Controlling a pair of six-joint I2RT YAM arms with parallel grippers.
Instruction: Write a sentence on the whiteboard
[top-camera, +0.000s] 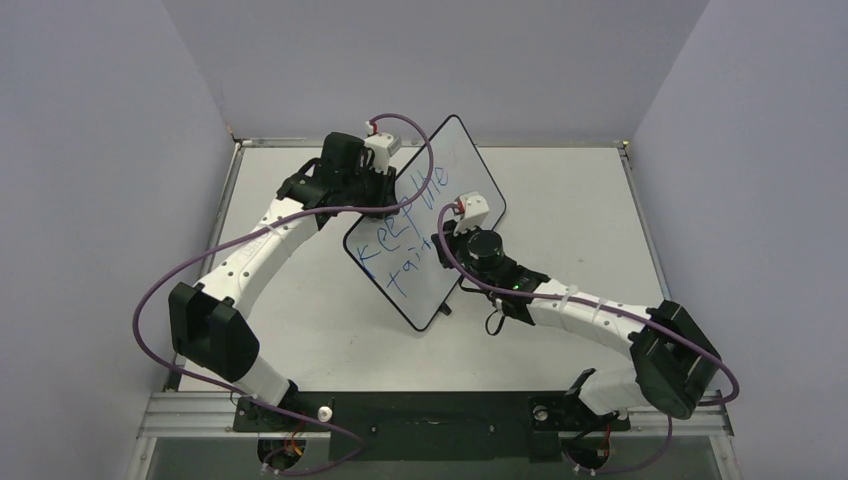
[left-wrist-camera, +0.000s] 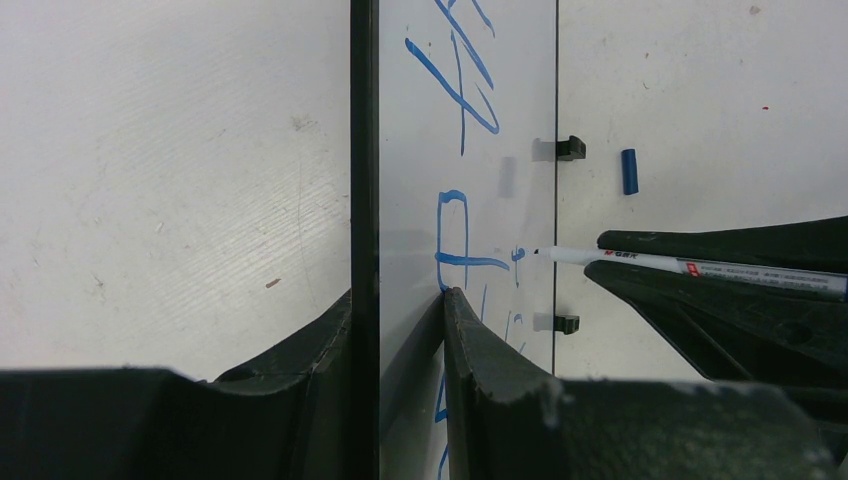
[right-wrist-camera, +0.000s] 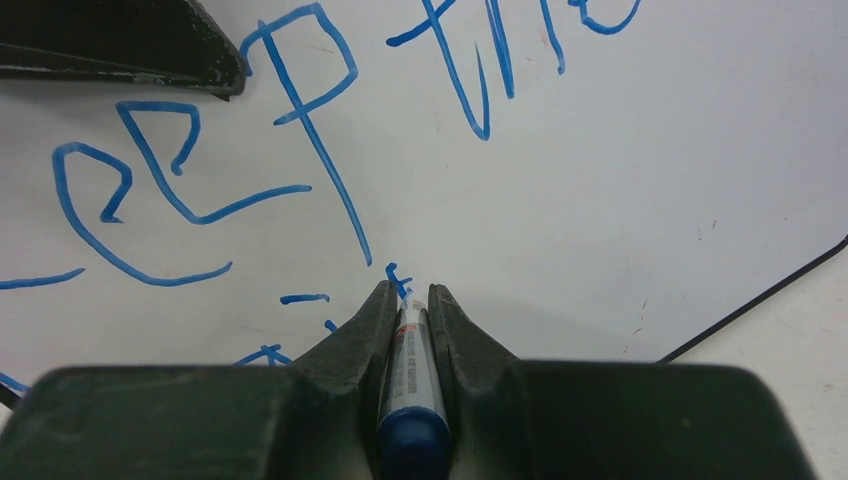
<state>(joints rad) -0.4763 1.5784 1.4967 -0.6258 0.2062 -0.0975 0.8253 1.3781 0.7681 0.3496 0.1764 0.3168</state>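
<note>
The whiteboard (top-camera: 440, 190) stands tilted at the table's middle, held on edge. My left gripper (top-camera: 385, 190) is shut on its upper left rim; in the left wrist view the black rim (left-wrist-camera: 364, 150) runs between my jaws (left-wrist-camera: 400, 300). The blue sentence (top-camera: 395, 235) reads about "Keep the" with "tait" below it; it also shows in the right wrist view (right-wrist-camera: 300, 140). My right gripper (right-wrist-camera: 407, 295) is shut on a white marker pen (right-wrist-camera: 410, 370) with a blue end. The pen's tip is just off the board at the second line, seen too in the left wrist view (left-wrist-camera: 640, 262).
A small blue pen cap (left-wrist-camera: 629, 171) lies on the table beyond the board. The board's black feet (left-wrist-camera: 569, 148) stick out from its lower right edge. Grey walls close in the table on three sides.
</note>
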